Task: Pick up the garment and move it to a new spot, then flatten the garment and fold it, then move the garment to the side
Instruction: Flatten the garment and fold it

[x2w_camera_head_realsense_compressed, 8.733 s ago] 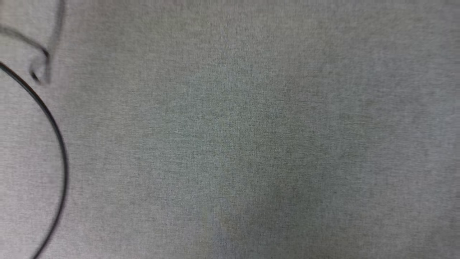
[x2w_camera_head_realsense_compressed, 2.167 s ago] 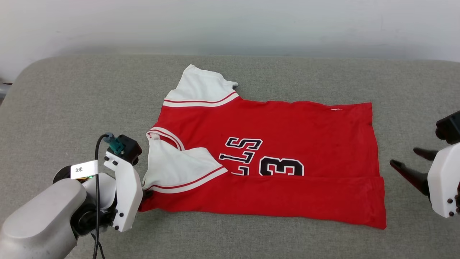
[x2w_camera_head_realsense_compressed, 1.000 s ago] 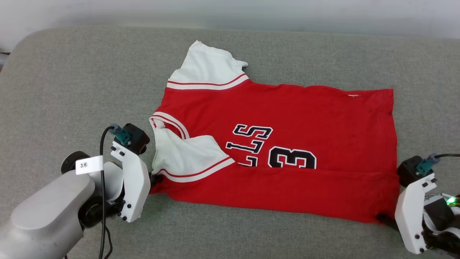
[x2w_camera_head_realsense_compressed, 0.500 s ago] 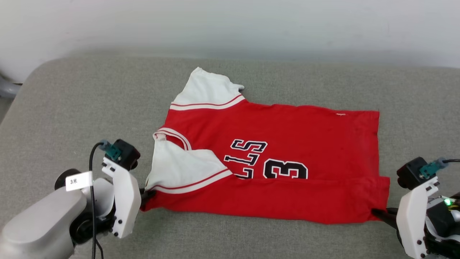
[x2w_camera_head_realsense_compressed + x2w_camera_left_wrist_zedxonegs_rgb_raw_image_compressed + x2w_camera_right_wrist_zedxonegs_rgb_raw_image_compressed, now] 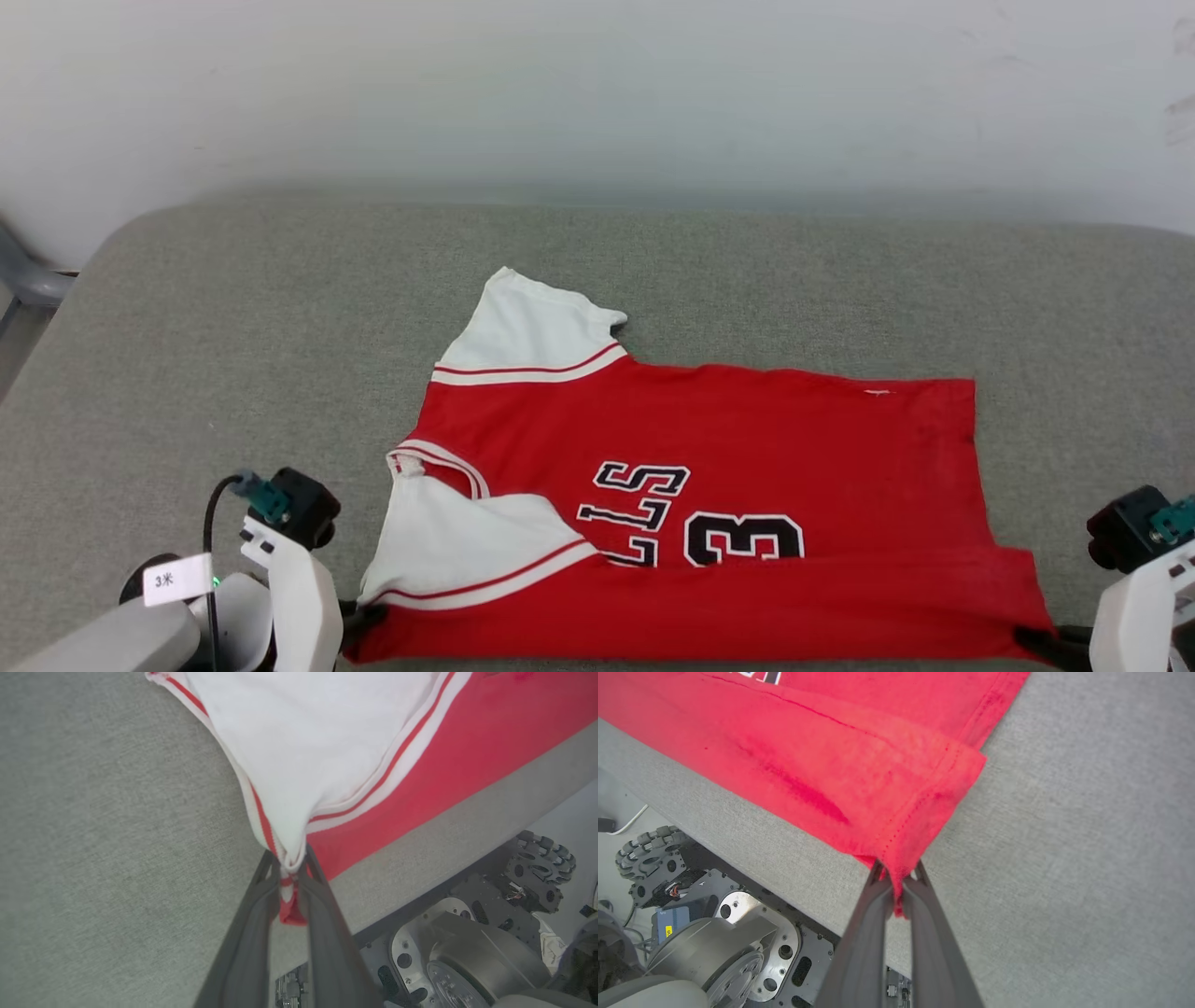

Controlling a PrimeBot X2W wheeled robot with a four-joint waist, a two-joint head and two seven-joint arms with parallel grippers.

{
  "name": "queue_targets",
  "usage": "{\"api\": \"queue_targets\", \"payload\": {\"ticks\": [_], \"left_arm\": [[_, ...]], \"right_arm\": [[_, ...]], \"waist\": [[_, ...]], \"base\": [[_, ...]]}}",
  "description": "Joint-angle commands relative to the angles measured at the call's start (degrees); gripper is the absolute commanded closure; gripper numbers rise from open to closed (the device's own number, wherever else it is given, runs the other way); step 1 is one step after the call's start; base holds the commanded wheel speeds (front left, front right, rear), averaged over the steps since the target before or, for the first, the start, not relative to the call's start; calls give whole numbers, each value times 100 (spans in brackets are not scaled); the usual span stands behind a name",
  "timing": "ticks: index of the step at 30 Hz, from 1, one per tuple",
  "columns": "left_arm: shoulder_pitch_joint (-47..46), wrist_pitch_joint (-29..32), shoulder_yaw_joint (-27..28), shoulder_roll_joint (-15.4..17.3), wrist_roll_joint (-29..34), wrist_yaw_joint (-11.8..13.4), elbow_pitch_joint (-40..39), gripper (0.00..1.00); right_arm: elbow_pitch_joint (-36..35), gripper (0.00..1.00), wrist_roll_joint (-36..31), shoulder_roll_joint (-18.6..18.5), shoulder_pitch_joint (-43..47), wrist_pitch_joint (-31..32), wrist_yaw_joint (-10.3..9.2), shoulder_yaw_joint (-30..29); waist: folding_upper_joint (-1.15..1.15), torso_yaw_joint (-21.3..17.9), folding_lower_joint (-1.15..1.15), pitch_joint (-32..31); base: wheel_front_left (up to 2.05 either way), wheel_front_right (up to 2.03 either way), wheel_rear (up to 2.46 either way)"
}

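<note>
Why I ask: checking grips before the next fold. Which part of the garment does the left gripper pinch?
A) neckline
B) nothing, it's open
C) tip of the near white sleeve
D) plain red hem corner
C: the left wrist view shows the left gripper shut on the garment at the striped tip of its white sleeve.

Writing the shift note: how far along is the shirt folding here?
Done: the garment lies spread on the grey cushion, its near long edge already turned over the number. In hand: left gripper is shut on the near sleeve corner, right gripper on the near hem corner. Left: finish the folds and move it aside.
</note>
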Motion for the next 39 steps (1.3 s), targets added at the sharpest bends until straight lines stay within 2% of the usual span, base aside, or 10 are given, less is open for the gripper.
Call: {"api": "queue_targets", "payload": {"ticks": [1, 8, 14, 19, 20, 21, 22, 29, 34, 39], "left_arm": [[65, -35, -8, 15, -3, 25, -13, 100], [337, -169, -68, -35, -55, 183, 16, 100], [365, -229, -114, -233, -46, 125, 434, 100], [347, -332, -116, -419, -56, 52, 855, 100], [408, -475, -62, -501, -108, 50, 1023, 23], [425, -527, -52, -512, -91, 72, 1056, 0], [459, -634, -46, -496, -62, 79, 1083, 0], [537, -1253, 208, -261, 19, 199, 770, 0], [396, -1841, 448, -132, 274, 487, 558, 0], [135, -2340, 636, -170, 635, 731, 531, 0]], "right_arm": [[-10, 100, 29, -17, 67, 9, -5, -41], [114, 100, -71, 189, 468, 349, -5, -409], [403, 100, -292, 423, 510, 374, -5, -364], [822, 100, -505, 595, 415, 94, -7, -188], [1007, 74, -404, 776, 402, -113, -6, -174], [1036, 31, -390, 817, 401, -222, -6, -204], [1061, 0, -423, 849, 413, -425, -6, -255], [721, 0, -547, 1045, 573, -1312, -5, -689], [403, 0, -1177, 1571, 517, -2437, -5, -1328], [84, 0, -1938, 2190, 514, -3319, -5, -1787]], "waist": [[0, 0, 0, 3], [0, -6, 0, 207], [0, -5, 0, 449], [0, -4, 0, 504], [0, 0, 0, 430], [0, -3, 0, 397], [0, -3, 0, 319], [0, 3, 0, 85], [0, -38, 0, 28], [0, -129, 0, 18]], "base": [[0, 0, 0], [0, 0, 0], [0, 0, 0], [0, 0, 0], [0, 0, 0], [0, 0, 0], [0, 0, 0], [0, 0, 0], [0, 0, 0], [0, 0, 0]]}}
